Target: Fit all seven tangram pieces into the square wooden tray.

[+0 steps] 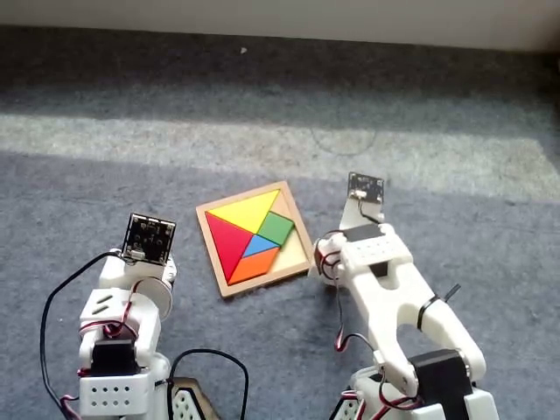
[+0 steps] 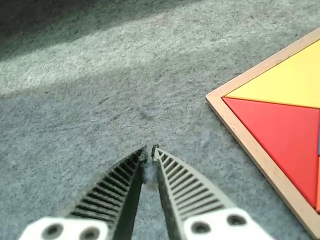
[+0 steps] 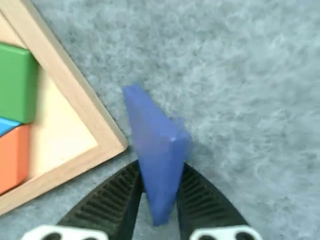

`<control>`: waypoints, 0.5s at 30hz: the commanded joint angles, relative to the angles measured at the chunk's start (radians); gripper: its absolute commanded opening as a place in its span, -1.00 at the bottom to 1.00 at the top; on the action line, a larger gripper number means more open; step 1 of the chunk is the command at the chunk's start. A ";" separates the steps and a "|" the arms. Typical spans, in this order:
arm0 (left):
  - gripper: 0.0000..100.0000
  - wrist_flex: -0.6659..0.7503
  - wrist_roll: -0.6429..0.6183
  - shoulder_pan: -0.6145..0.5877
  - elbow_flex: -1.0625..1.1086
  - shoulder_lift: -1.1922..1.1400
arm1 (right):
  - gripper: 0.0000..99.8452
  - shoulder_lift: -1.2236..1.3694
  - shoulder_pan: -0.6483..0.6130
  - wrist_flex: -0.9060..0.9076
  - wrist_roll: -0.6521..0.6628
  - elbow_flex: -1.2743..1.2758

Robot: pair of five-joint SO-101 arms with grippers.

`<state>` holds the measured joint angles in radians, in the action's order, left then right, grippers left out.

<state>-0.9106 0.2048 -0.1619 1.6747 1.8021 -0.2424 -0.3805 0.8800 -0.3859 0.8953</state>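
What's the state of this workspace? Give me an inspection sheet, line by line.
Surface: grey carpet, with a sunlit band across it.
Job's things: wooden tray holds yellow triangle, red triangle, green piece, small blue triangle and orange piece; bare tray floor remains on the side nearest the right arm. A blue piece is held on edge just outside the tray's corner.
Clutter: nothing seen.
Grippers: right gripper has its fingers shut on the blue piece; left gripper has its fingers shut, empty, over the carpet beside the tray.
Cables: black cable loops by the left arm; wires hang along the right arm.
Surroundings: pale strip beyond the carpet.
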 commanded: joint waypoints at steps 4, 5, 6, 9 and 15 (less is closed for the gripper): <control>-0.90 -0.002 0.008 -0.005 0.021 0.013 | -0.70 0.005 0.018 0.065 0.021 -0.094; -0.90 -0.002 0.008 -0.005 0.021 0.013 | -0.70 0.005 0.018 0.065 0.023 -0.094; -0.90 -0.002 0.008 -0.005 0.021 0.013 | -0.70 0.005 0.016 0.065 0.023 -0.094; -0.90 -0.002 0.008 -0.005 0.021 0.013 | -0.70 0.002 0.016 0.065 0.023 -0.096; -0.90 -0.002 0.008 -0.005 0.021 0.013 | -0.70 -0.002 0.013 0.071 0.020 -0.094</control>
<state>-0.9106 0.2048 -0.1619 1.6747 1.8021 -0.2286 -0.3805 0.9367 -0.3705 0.8477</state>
